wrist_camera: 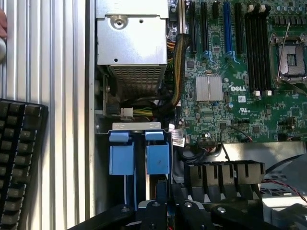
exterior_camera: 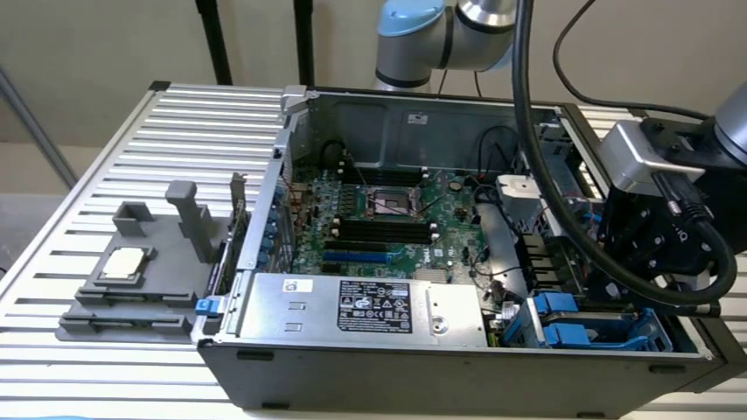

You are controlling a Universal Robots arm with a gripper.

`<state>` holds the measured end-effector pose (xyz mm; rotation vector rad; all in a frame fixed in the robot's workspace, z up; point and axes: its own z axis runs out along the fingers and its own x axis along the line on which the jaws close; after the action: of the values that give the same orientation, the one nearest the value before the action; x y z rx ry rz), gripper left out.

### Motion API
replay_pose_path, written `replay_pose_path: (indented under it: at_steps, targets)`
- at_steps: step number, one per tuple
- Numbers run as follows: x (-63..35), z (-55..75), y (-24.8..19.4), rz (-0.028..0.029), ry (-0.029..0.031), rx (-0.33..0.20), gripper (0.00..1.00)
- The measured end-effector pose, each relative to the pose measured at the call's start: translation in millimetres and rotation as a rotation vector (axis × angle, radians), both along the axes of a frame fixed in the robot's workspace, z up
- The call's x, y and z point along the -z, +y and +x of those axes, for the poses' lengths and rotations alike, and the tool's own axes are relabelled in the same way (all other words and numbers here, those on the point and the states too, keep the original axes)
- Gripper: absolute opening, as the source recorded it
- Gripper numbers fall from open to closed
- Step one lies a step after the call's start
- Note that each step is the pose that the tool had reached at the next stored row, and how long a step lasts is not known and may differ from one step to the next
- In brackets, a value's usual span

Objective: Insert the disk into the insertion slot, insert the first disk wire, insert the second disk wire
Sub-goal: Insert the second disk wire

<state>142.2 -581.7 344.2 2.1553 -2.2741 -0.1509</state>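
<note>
The insertion slot [exterior_camera: 575,322] is the drive bay with blue rails in the case's front corner, at the exterior view's right. In the wrist view the insertion slot [wrist_camera: 139,153] holds two upright blue plastic pieces [wrist_camera: 122,159] side by side under a silver bracket. I cannot tell whether either belongs to the disk's carrier. The disk's silver body and white label are hidden. My gripper [exterior_camera: 624,284] hangs just above the bay, its black body tilted over the case wall. Seen from the wrist, the gripper [wrist_camera: 163,206] sits right at the bay's near end.
The silver power-supply box [exterior_camera: 356,306] with a black label lies beside the bay. The green motherboard [exterior_camera: 386,219] spreads behind it. A grey fixture with a chip [exterior_camera: 126,262] stands at the exterior view's left. Thick black cables [exterior_camera: 548,175] hang over the case. A keyboard [wrist_camera: 19,158] lies outside the case.
</note>
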Motion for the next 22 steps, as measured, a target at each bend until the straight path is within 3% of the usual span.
replay_pose_path:
  at_steps: [16,18,19,22]
  targets:
    - [6.9,2.1,-0.3,0.0000,0.0045,0.000,0.16]
    - [5.3,2.1,-0.4,0.0009,0.0073,0.000,0.18]
    - [3.1,2.0,-0.5,0.0007,0.0084,0.000,0.24]
    - [-2.5,-0.5,-0.8,0.0003,0.0092,0.000,0.24]
